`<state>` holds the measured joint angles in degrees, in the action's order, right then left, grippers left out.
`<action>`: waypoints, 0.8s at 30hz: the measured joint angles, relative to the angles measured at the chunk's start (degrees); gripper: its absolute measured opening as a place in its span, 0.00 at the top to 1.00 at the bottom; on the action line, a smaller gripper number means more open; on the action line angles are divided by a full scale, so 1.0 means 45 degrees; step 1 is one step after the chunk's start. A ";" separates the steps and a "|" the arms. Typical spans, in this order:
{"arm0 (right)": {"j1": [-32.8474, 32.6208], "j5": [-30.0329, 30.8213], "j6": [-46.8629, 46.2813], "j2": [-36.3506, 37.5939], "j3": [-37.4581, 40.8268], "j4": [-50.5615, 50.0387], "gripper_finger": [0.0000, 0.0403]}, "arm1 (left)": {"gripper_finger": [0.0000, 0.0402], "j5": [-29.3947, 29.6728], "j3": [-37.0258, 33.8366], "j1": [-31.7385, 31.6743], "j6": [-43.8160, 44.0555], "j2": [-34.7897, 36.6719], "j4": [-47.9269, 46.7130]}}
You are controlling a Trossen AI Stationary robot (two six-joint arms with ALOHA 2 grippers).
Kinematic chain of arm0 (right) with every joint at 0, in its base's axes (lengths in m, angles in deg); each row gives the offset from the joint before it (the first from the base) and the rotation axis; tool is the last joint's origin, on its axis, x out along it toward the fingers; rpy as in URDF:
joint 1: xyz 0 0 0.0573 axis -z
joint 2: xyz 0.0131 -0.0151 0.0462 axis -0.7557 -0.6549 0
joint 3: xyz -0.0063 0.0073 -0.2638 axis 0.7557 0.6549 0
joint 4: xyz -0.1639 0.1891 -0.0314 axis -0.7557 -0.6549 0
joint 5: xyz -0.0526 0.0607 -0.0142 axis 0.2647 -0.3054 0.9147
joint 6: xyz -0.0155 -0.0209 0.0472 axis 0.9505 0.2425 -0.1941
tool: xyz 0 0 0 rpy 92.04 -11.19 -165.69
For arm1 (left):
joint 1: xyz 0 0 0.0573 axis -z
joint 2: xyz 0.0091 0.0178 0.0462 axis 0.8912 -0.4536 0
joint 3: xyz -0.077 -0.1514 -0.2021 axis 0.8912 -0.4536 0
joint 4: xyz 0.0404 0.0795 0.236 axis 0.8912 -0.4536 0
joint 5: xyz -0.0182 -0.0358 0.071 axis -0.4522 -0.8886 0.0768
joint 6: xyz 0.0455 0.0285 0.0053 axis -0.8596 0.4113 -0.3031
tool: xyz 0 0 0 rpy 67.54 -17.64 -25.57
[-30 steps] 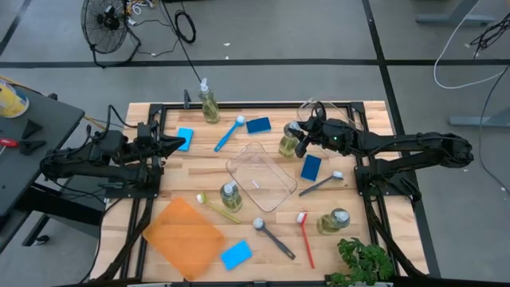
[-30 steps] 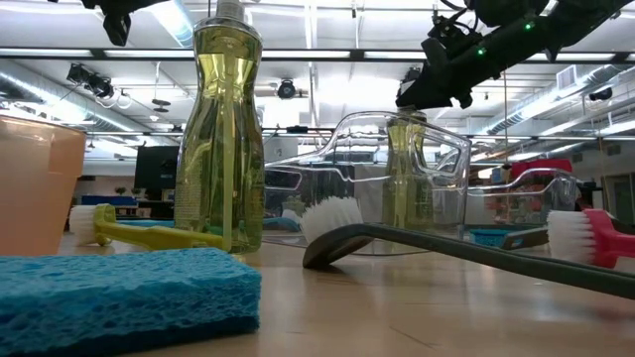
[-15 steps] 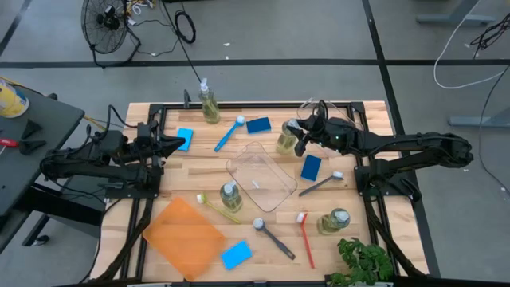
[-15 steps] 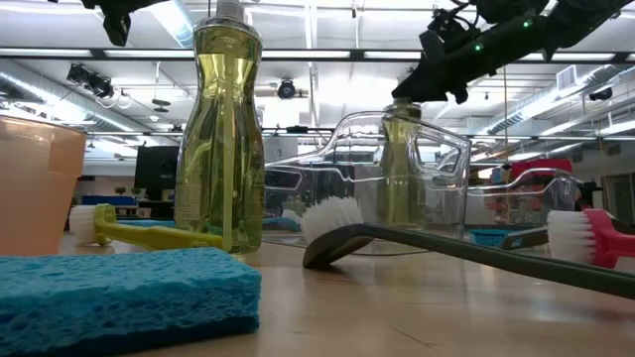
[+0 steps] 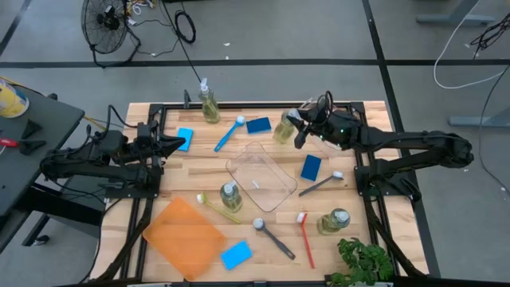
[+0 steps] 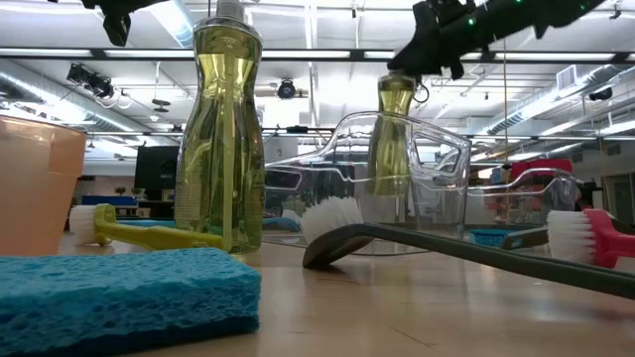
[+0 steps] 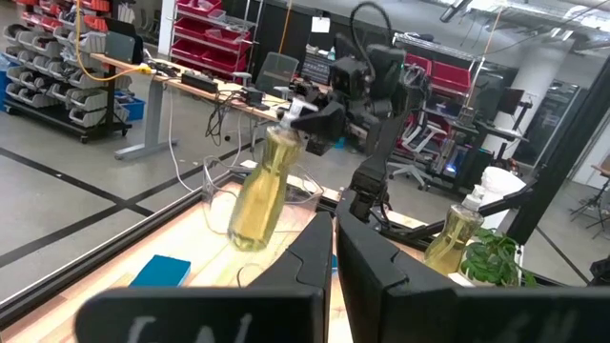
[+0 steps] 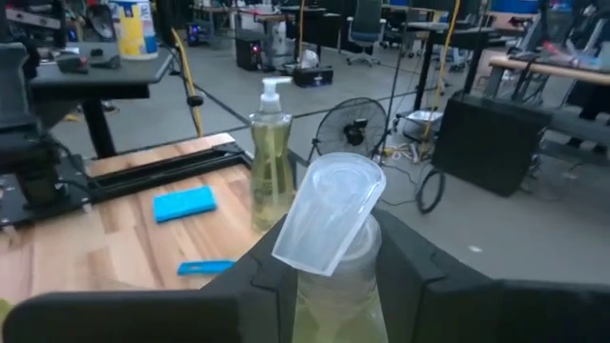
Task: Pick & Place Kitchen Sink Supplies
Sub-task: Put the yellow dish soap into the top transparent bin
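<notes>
Soap bottle (image 6: 220, 139): clear glossy plastic. Tub (image 5: 261, 175): transparent, smooth plastic. Sponge (image 6: 124, 297): blue, rough and porous. Worktop (image 5: 199, 167): pale wood planks, matt. Tray (image 5: 185, 237): orange, matt plastic.

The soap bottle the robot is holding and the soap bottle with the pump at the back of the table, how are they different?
The held soap bottle hangs tilted above the table in the right gripper; the pump bottle stands upright on the wood. The held bottle has a flat pale cap; the pump bottle has a white pump spout. Both are clear with yellow-green soap.
</notes>
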<state>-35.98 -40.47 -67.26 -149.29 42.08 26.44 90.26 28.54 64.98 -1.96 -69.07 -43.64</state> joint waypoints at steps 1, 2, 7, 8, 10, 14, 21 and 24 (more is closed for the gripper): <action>0.0000 0.0067 0.0172 0.0000 -0.0306 -0.0283 0.76 | 0.94 0.0005 0.0000 -0.0005 0.0000 -0.0002 -0.0002; 0.0000 0.0202 0.0310 0.0000 -0.0614 -0.0629 0.76 | 0.94 0.0003 0.0000 -0.0004 0.0000 0.0000 -0.0004; -0.0005 0.0846 0.0864 0.0000 -0.2006 -0.1956 0.76 | 0.94 0.0005 0.0000 -0.0002 0.0000 -0.0005 -0.0002; -0.0005 0.1013 0.0924 0.0000 -0.2235 -0.2082 0.76 | 0.94 0.0003 0.0000 -0.0003 0.0000 -0.0002 -0.0003; -0.0005 0.1402 0.0920 0.0010 -0.2647 -0.2303 0.76 | 0.94 0.0005 0.0000 -0.0005 0.0000 0.0000 -0.0004; -0.0002 0.2295 0.0918 0.0179 -0.3009 -0.2649 0.76 | 0.94 0.0002 0.0000 -0.0005 0.0002 -0.0003 0.0000; 0.0273 0.3886 0.0474 0.1136 -0.3009 -0.4470 0.76 | 0.94 0.0005 0.0000 0.0000 0.0000 0.0000 0.0000; 0.0541 0.4000 0.0488 0.1606 -0.3009 -0.4926 0.76 | 0.94 0.0002 0.0000 -0.0002 0.0000 0.0000 0.0000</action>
<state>-33.55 -22.47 -65.06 -142.06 28.54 4.28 90.27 28.54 64.97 -1.96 -69.07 -43.64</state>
